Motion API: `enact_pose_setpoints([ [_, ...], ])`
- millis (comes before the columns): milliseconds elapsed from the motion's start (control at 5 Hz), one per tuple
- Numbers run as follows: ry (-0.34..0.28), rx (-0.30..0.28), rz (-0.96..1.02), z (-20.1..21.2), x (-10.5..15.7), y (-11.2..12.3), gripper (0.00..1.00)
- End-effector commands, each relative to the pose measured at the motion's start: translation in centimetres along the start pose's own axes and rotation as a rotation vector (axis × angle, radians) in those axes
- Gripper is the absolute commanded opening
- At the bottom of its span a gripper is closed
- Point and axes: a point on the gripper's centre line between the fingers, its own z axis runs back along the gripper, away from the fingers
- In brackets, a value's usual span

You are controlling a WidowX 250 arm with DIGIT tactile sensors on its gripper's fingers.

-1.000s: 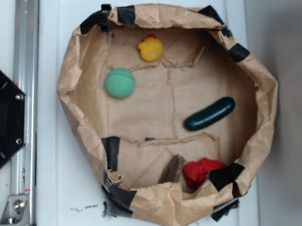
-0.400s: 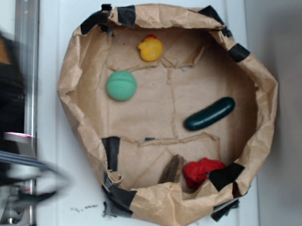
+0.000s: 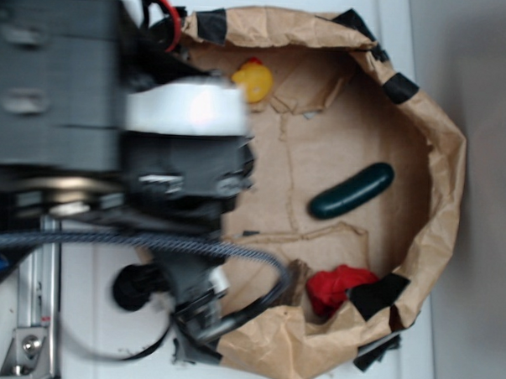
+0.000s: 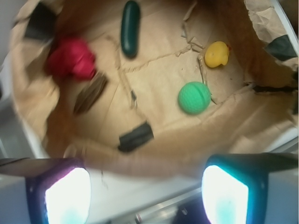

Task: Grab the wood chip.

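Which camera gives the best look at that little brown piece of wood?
The wrist view. There the wood chip lies in full sight on the brown paper, just below the red cloth. In the exterior view the robot arm and its cable cover most of it; only a dark sliver shows.

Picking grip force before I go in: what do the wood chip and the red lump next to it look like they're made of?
The wood chip looks like rough, matte bark or raw wood: dark brown, with streaky grain along its length, likely rigid. The red lump looks like soft cloth: crumpled folds, no shine. The wrist view is blurred, so both are best guesses.
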Motion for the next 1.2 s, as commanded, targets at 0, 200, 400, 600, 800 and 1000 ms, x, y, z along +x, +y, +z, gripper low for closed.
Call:
enact_pose_setpoints([
  [0,0.002,-0.120,0.121,-3.7,4.2,0.1,1.00],
  [200,0.060,-0.141,0.168,-5.6,5.5,-0.1,1.00],
  [400,0.061,-0.126,0.153,-7.9,5.5,-1.6,1.00],
  [600,0.095,-0.220,0.099,-10.0,4.7,-4.1,1.00],
  [800,0.093,-0.257,0.054,-11.2,4.3,-7.4,1.00],
  [1000,0.096,-0.259,0.047,-11.9,4.2,-9.5,1.00],
])
